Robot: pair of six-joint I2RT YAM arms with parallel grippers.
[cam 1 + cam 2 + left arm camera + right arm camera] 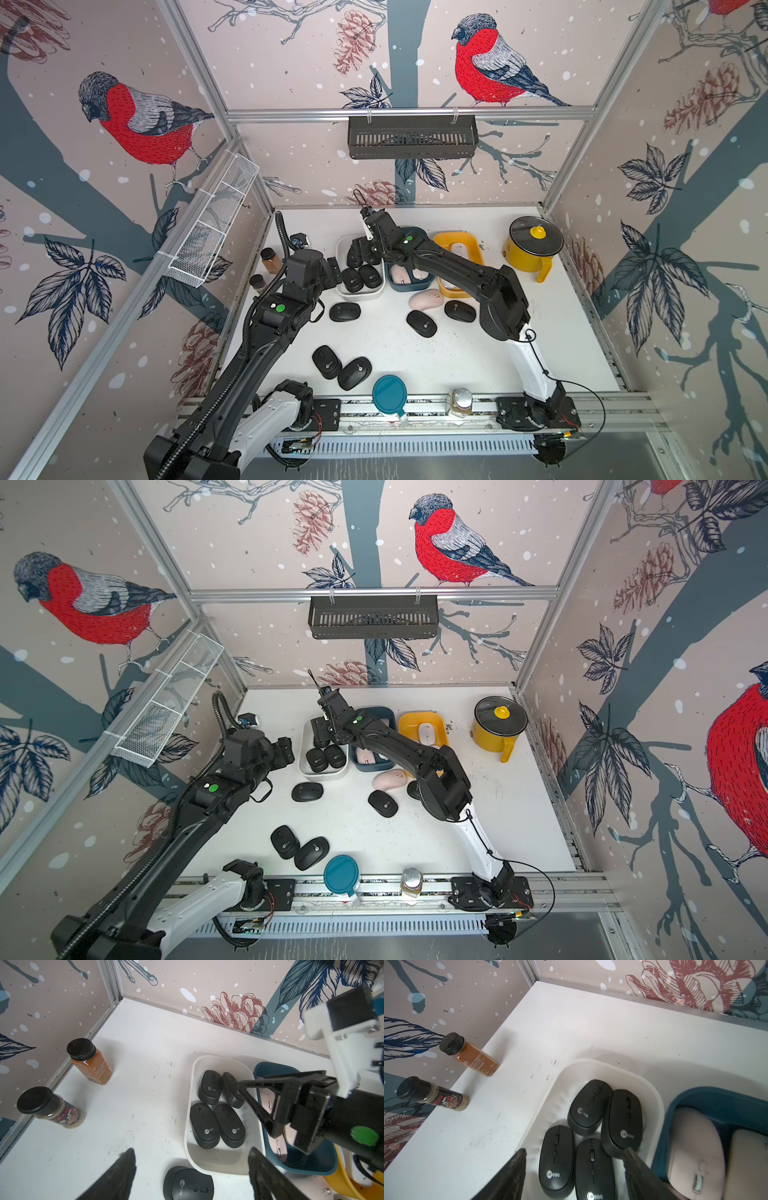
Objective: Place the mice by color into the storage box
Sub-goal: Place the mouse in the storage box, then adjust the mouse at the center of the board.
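Over the white bin [358, 296] near the far edge of the tabletop [415, 361], the right pincer [575, 1150] hangs spread with nothing in it, tips well above the binned black mice [556, 1157]. I count four in the right wrist view. One of them, the tilted black mouse [623, 1120], leans on its edge against its neighbour, with the pincer tips well above it. If the arm comes down crooked, I'd bet a tip catches it and flips it, or drags it over the rim.

Second worry is crowding. The left pincer [191, 1150] is also spread and empty, hovering over the nearest loose black mouse [187, 1184], which lies just beside the near end of the same bin. Two arms that close could easily clip each other, or shove the bin.

Third is space. The loose black mice [422, 323] number five out on the tabletop, and the bin floor looks mostly covered already. The rest would have to stack, and these look slick enough to slide off a pile.

The loose pink mouse [424, 300] lies just beside the near rim of the blue bin [409, 287], under the right arm, so it's easy to nudge. The red sweet pepper jar [91, 1064] by the left edge could also get knocked by the left arm.
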